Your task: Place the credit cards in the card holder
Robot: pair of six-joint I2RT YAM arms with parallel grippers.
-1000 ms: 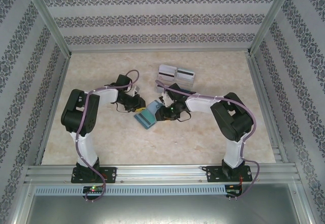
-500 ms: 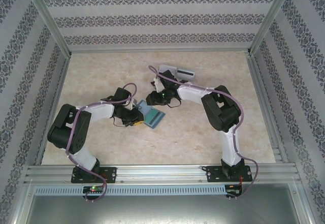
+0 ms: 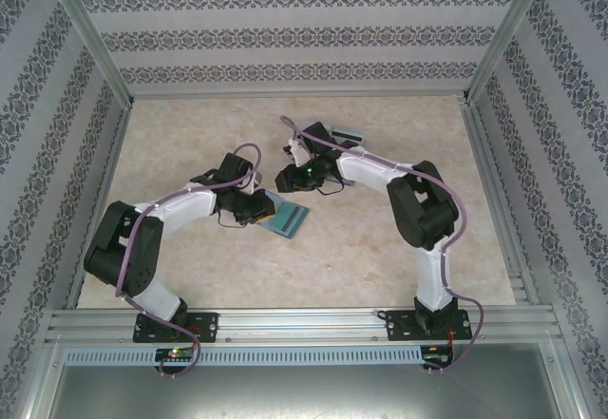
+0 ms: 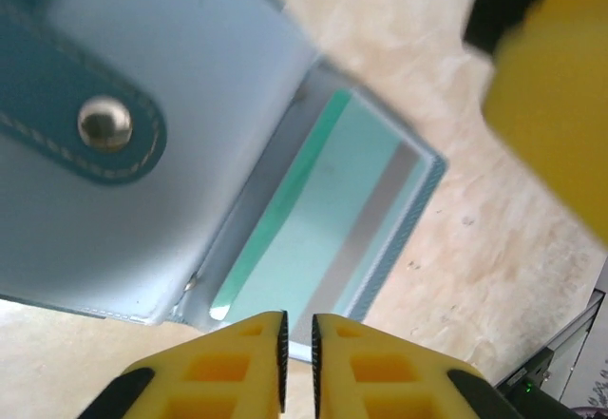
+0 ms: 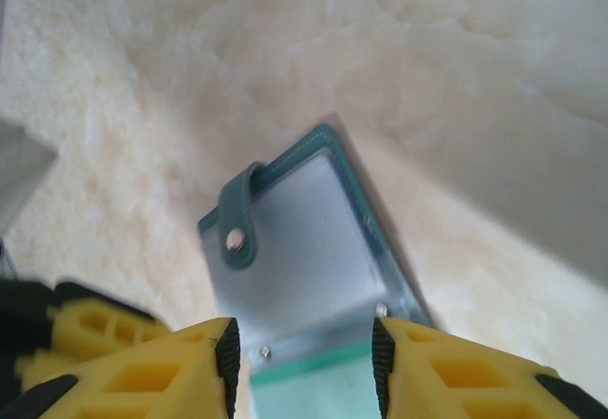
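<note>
Fingers [image 4: 228,362] of the left gripper [image 4: 297,354] are closed to a thin slit, and they hover empty over the near edge of the wallet [image 4: 142,200]. The right gripper [image 5: 304,367] has its fingers well apart and holds nothing; I see the wallet on the table [image 3: 380,248] through the gap.

The wallet lies open in the middle of the overhead view, its strap [image 5: 237,224] and snap facing up on the folded-back flap. One teal card [image 4: 313,229] with a grey stripe sits inside the clear pocket, so I judge that much done. A few grey striped cards [image 3: 348,137] lie at the upper centre of the overhead view, partly behind the right arm, well apart from the wallet. Those are what is left to load. How many there are I cannot tell.

From the lower left, the left arm comes in with its elbow folded outward and its wrist low at the wallet's left side. From the lower right, the right arm stretches up and leftward, its wrist just above the wallet's upper edge.
</note>
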